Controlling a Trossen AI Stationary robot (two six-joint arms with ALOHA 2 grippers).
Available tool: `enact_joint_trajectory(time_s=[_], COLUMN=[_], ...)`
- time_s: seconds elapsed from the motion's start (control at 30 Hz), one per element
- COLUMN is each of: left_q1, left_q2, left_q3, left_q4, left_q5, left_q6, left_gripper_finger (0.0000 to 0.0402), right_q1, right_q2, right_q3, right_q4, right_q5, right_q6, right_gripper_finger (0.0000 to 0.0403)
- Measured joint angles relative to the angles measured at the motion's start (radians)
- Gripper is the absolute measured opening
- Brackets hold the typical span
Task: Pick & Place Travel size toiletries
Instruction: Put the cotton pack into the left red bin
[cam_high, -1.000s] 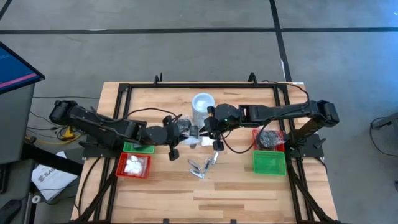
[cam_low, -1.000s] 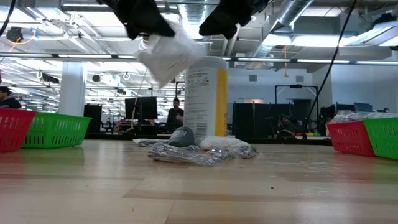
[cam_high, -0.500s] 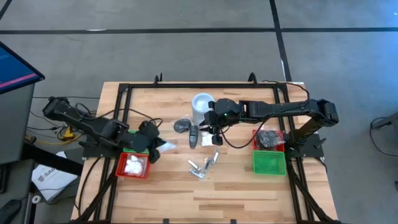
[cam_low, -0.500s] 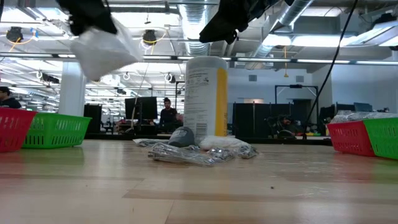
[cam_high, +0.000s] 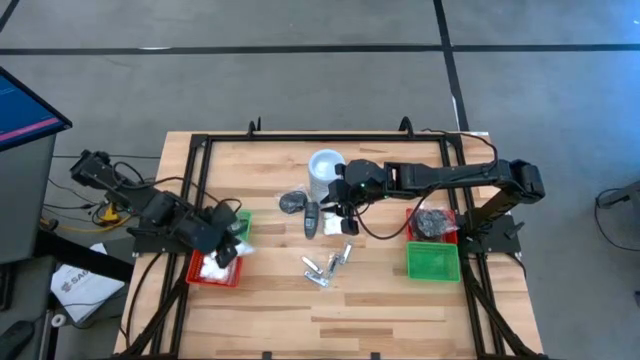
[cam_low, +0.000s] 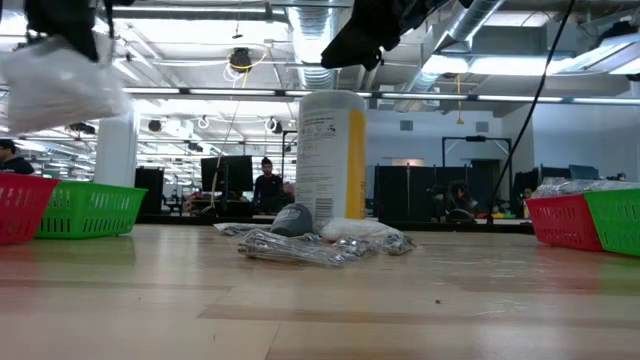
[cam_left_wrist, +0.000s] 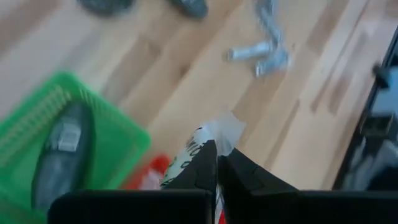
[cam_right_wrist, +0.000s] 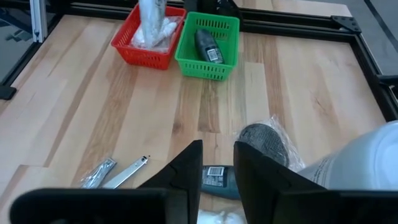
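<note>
Left gripper (cam_high: 228, 251), clenched on a white packet (cam_low: 60, 85), hangs right over the red tray (cam_high: 197, 275), while the right gripper (cam_right_wrist: 216, 163), fingers parted and empty, hovers with the dark oblong piece (cam_right_wrist: 214, 176) at six o'clock.

Bright overhead ceiling lights; left wrist view heavily motion-blurred.

Light wooden table (cam_high: 330, 310) with a black frame round it. Left side has a red tray (cam_high: 200, 275) and a green tray (cam_high: 240, 222) touching each other, and the right side has another red tray (cam_high: 412, 225) and green tray (cam_high: 432, 262). In the middle sit a white canister (cam_high: 324, 168), a black round pot (cam_high: 291, 203), a dark oblong piece (cam_high: 311, 220) and some silvery tubes (cam_high: 322, 268).
</note>
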Motion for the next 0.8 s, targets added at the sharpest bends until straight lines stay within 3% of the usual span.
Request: enact_joint_trajectory(time_s=[0.33, 0.5, 0.8], left_q1=[-0.015, -0.015, -0.012], left_q2=[0.000, 0.013, 0.023], left_q3=[0.000, -0.001, -0.138], left_q4=[-0.132, -0.128, -0.084], left_q5=[0.220, 0.243, 0.382], left_q6=[-0.096, -0.097, -0.097], left_gripper_finger=[0.0000, 0.0000, 0.0000], right_q1=[0.001, 0.001, 0.001], right_q2=[0.006, 0.006, 0.006], right_q3=[0.000, 0.000, 0.000], right_q4=[-0.006, -0.012, -0.014], right_q5=[0.000, 0.000, 0.000], right_q6=[0.000, 0.000, 0.000], right_gripper_finger=[0.0082, 0.0082, 0.0082])
